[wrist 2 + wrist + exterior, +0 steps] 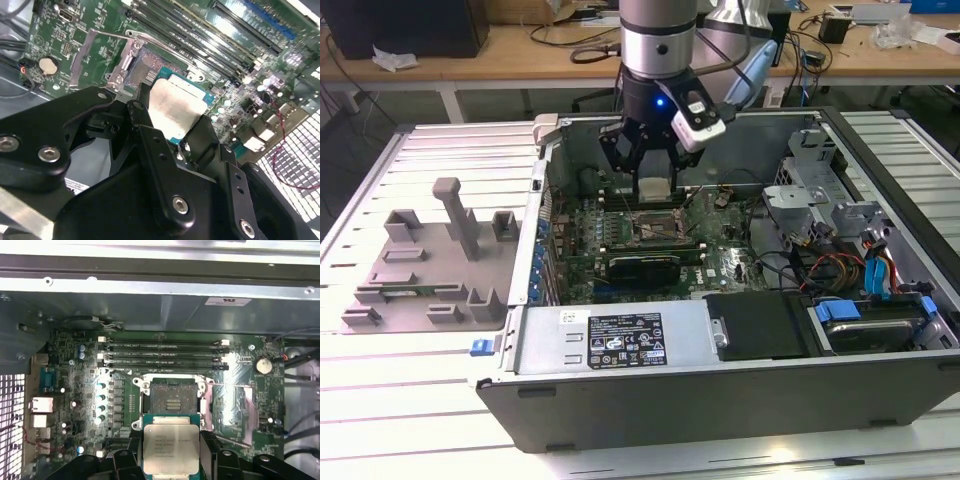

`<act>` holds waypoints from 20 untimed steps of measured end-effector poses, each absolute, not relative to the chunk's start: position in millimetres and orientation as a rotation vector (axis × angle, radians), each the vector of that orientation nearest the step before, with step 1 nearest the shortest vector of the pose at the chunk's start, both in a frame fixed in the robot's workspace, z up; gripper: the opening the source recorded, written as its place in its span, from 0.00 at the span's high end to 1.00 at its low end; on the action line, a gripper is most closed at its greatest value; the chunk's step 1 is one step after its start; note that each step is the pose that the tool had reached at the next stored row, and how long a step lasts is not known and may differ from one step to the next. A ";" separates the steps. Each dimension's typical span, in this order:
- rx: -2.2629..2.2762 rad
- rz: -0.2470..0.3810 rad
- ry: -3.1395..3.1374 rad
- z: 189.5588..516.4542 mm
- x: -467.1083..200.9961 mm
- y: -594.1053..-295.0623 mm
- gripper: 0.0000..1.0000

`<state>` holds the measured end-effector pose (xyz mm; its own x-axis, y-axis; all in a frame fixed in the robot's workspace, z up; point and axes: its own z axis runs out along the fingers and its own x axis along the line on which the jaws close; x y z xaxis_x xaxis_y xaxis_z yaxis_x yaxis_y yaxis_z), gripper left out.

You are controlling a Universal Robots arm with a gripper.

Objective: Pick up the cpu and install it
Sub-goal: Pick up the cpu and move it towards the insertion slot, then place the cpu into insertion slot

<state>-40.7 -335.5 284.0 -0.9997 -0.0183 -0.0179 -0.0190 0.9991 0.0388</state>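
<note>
the one pincer (653, 188) is clamped on the one cpu (171, 447), near the one open socket (172, 400)

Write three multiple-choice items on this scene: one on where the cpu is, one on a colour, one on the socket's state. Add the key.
1. Where is the cpu?
A. On the grey fixture blocks.
B. Held in the hand, above the motherboard.
C. In a person's palm.

2. What colour is the motherboard?
A. Red.
B. Green.
C. White.

3. What state is the socket in?
A. Open and empty.
B. Closed over a chip.
C. Covered by a cooler.

Key:
1 B: both wrist views show the hand gripping the chip over the board.
2 B: the board is green in every view.
3 A: the first wrist view shows its frame open and its contact field bare.
</note>
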 end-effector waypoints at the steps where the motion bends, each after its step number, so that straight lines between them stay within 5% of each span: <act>1: -0.030 0.061 3.123 282.0 -41.2 -334.7 0.45; 20: -0.023 0.061 3.123 276.7 -42.0 -333.1 0.45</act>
<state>-42.0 -333.1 276.7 -0.9997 -0.0145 -0.0179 -0.0152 0.9991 0.0389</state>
